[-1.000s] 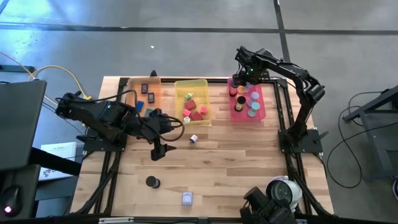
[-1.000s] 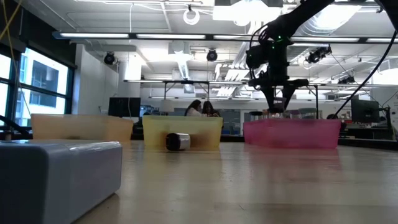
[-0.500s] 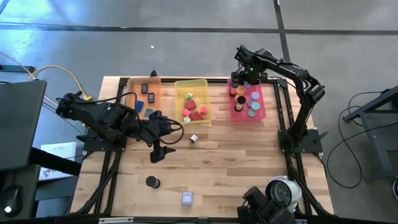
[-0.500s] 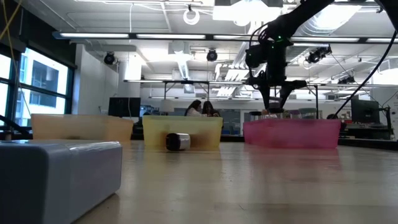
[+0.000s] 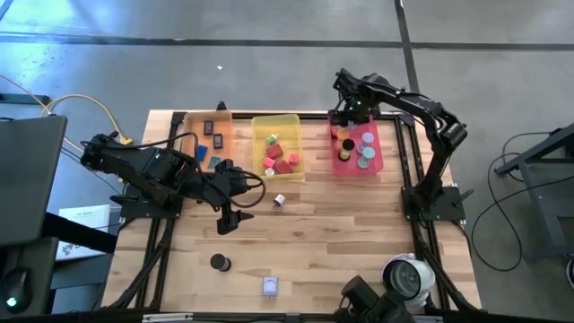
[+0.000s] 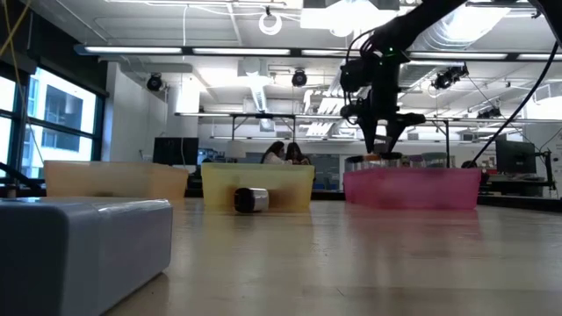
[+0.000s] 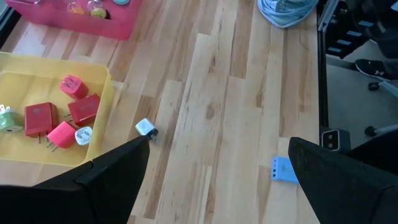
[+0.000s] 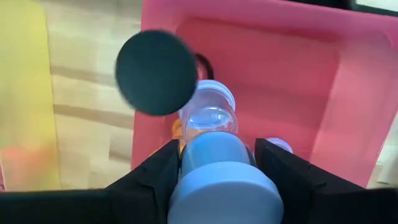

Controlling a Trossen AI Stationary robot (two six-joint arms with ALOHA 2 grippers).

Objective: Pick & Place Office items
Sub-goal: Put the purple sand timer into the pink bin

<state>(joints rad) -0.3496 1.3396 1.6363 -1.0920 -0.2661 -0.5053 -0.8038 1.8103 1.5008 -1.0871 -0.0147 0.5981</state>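
While the left gripper point(image 5: 231, 218) hovers with fingers spread wide and empty at centre left of the overhead frame, the right gripper point(image 5: 342, 119) hangs over the pink tray point(image 5: 372, 166) at upper right, its fingers narrowed on a blue cylindrical piece point(image 8: 221, 177). Red cubes point(image 7: 84, 109) lie in the yellow tray point(image 5: 291, 120) at upper centre. A small white piece point(image 5: 279, 200) lies loose on the table point(image 5: 341, 233) just below that tray; a black disc point(image 5: 219, 262) and a lavender cube point(image 5: 271, 286) sit at lower centre.

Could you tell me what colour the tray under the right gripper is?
Pink translucent plastic tray, clearest in the high view.
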